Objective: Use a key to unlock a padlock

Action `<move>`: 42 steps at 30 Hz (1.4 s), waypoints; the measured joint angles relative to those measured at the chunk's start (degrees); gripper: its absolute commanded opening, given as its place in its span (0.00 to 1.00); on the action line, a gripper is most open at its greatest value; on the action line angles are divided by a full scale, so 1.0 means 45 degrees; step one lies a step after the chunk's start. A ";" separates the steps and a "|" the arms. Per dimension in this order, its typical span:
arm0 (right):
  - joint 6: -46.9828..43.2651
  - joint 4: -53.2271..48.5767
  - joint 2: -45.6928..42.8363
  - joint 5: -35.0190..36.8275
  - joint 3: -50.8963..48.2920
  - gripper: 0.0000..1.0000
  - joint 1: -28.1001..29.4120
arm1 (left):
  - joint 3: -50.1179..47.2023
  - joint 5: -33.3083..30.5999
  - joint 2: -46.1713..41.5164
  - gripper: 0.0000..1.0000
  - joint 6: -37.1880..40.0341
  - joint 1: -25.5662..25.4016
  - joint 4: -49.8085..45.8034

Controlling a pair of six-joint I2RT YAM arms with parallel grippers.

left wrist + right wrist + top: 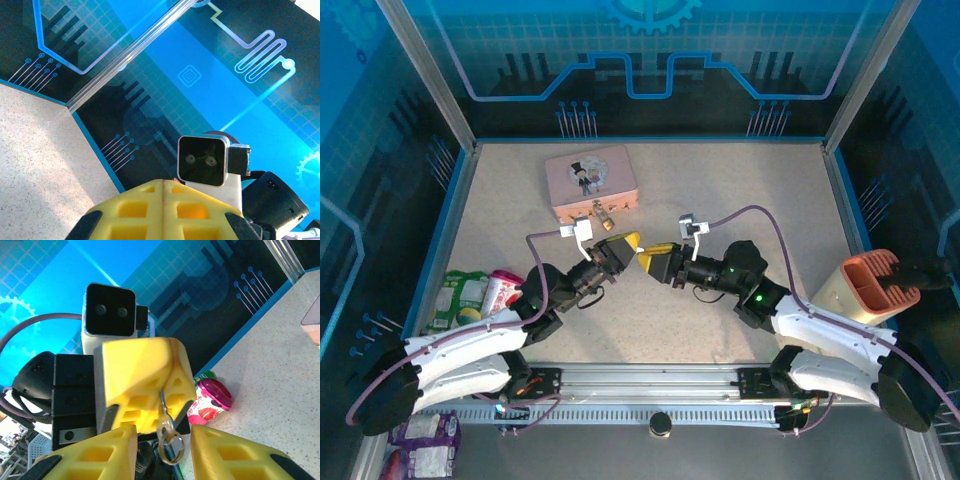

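Got the left claw (162, 390) pinched shut on the key (164, 412), with its ring dangling in the gap between the partly spread fingers (230, 455) of the right claw (646, 259). Spotting the padlock (605, 213) just beyond the left claw, hanging from the front clasp of the pink tin (590, 180).

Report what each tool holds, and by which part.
The left tool pinches the key by its thin end, ringed end hanging free; the right tool is open and holds nothing.
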 measured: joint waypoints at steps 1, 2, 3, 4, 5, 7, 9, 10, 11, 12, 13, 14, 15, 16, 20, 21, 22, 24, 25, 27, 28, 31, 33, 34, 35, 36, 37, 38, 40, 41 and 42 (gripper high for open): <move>0.0058 0.0083 0.0063 0.0000 -0.0010 0.34 0.0000 | 0.0000 0.0000 0.0000 0.00 -0.0019 0.0000 0.0034; 0.0087 0.0180 0.0097 0.0005 -0.0015 0.32 0.0000 | 0.0000 0.0000 0.0000 0.00 -0.0024 0.0000 0.0068; 0.0131 0.0262 0.0112 0.0005 -0.0024 0.29 0.0000 | 0.0000 0.0000 0.0000 0.00 -0.0024 0.0000 0.0087; 0.0170 0.0340 0.0112 0.0010 -0.0024 0.26 0.0000 | 0.0000 0.0000 0.0000 0.00 -0.0024 0.0000 0.0121; 0.0194 0.0442 0.0112 0.0015 -0.0034 0.24 0.0000 | 0.0000 0.0000 0.0000 0.00 -0.0024 0.0000 0.0146; 0.0257 0.0554 0.0112 0.0010 -0.0053 0.20 0.0005 | 0.0000 0.0000 0.0000 0.00 -0.0024 0.0000 0.0189; 0.0325 0.0631 0.0126 0.0010 -0.0058 0.16 0.0005 | 0.0000 -0.0005 0.0000 0.00 -0.0024 0.0000 0.0204; 0.0350 0.0661 0.0131 0.0015 -0.0058 0.14 0.0005 | 0.0000 0.0000 0.0005 0.00 -0.0029 0.0000 0.0219; 0.0374 0.0670 0.0141 0.0019 -0.0058 0.12 0.0005 | 0.0000 0.0000 0.0005 0.00 -0.0029 0.0000 0.0228; 0.0403 0.0675 0.0146 0.0044 -0.0058 0.10 0.0005 | 0.0000 -0.0005 0.0019 0.00 -0.0024 0.0000 0.0262; 0.0408 0.0675 0.0151 0.0073 -0.0058 0.09 0.0005 | 0.0000 -0.0005 0.0034 0.00 -0.0024 0.0000 0.0301; 0.0447 0.0675 0.0151 0.0107 -0.0058 0.07 0.0005 | 0.0000 -0.0005 0.0053 0.00 -0.0024 0.0000 0.0330; 0.0457 0.0665 0.0151 0.0121 -0.0058 0.04 0.0005 | 0.0000 -0.0010 0.0087 0.00 -0.0024 0.0000 0.0398; 0.0495 0.0631 0.0151 0.0165 -0.0058 0.02 0.0000 | 0.0000 -0.0024 0.0136 0.00 -0.0019 0.0000 0.0471; 0.0515 0.0253 0.0121 0.0413 -0.0058 0.00 -0.0005 | 0.0000 -0.0146 0.0403 0.12 0.0024 0.0000 0.0559; 0.0505 0.0000 0.0063 0.0500 -0.0049 0.00 -0.0034 | 0.0000 -0.0189 0.0442 0.23 0.0058 0.0000 0.0491; 0.0466 -0.0311 -0.0019 0.0563 -0.0044 0.00 -0.0087 | 0.0000 -0.0253 0.0447 0.33 0.0131 -0.0005 0.0340; 0.0316 -0.1248 -0.0282 0.0748 0.0019 0.00 -0.0267 | 0.0005 -0.0544 0.0296 0.51 0.0296 -0.0024 -0.0306; 0.0160 -0.1904 -0.0457 0.0869 0.0112 0.00 -0.0408 | 0.0034 -0.0826 0.0049 0.58 0.0447 0.0000 -0.1103; -0.0214 -0.3453 -0.0816 0.1180 0.0466 0.00 -0.0699 | 0.0384 -0.1146 -0.0427 0.64 0.0758 0.0238 -0.3050; -0.0578 -0.4478 -0.1054 0.1394 0.0767 0.00 -0.0869 | 0.0821 -0.1137 -0.0578 0.67 0.1093 0.0544 -0.4308; -0.1617 -0.7023 -0.1579 0.2050 0.1656 0.00 -0.1107 | 0.2414 -0.0967 -0.0568 0.68 0.2016 0.1773 -0.7359; -0.2327 -0.8476 -0.1880 0.2492 0.2118 0.00 -0.1166 | 0.3308 -0.0894 -0.0321 0.68 0.2433 0.2574 -0.8825; -0.2652 -0.9092 -0.2011 0.2686 0.2273 0.00 -0.1175 | 0.3677 -0.0894 -0.0083 0.68 0.2594 0.2924 -0.9423; -0.2895 -0.9559 -0.2103 0.2851 0.2341 0.00 -0.1175 | 0.3959 -0.0899 0.0223 0.69 0.2691 0.3240 -0.9923; -0.3147 -1.0035 -0.2210 0.2982 0.2351 0.00 -0.1175 | 0.4148 -0.0899 0.0597 0.68 0.2705 0.3536 -1.0341; -0.3342 -1.0486 -0.2293 0.3104 0.2351 0.00 -0.1175 | 0.4201 -0.0889 0.1020 0.68 0.2701 0.3808 -1.0574; -0.3478 -1.0822 -0.2361 0.3167 0.2351 0.00 -0.1175 | 0.4201 -0.0879 0.1462 0.68 0.2671 0.4046 -1.0754; -0.3682 -1.1205 -0.2574 0.3220 0.2215 0.00 -0.1175 | 0.4158 -0.0884 0.2540 0.69 0.2589 0.4454 -1.0851; -0.3755 -1.1307 -0.2725 0.3215 0.2098 0.00 -0.1175 | 0.4153 -0.0899 0.3099 0.70 0.2487 0.4595 -1.0822; -0.3808 -1.1351 -0.2905 0.3211 0.1923 0.00 -0.1175 | 0.4148 -0.0918 0.3687 0.70 0.2370 0.4682 -1.0720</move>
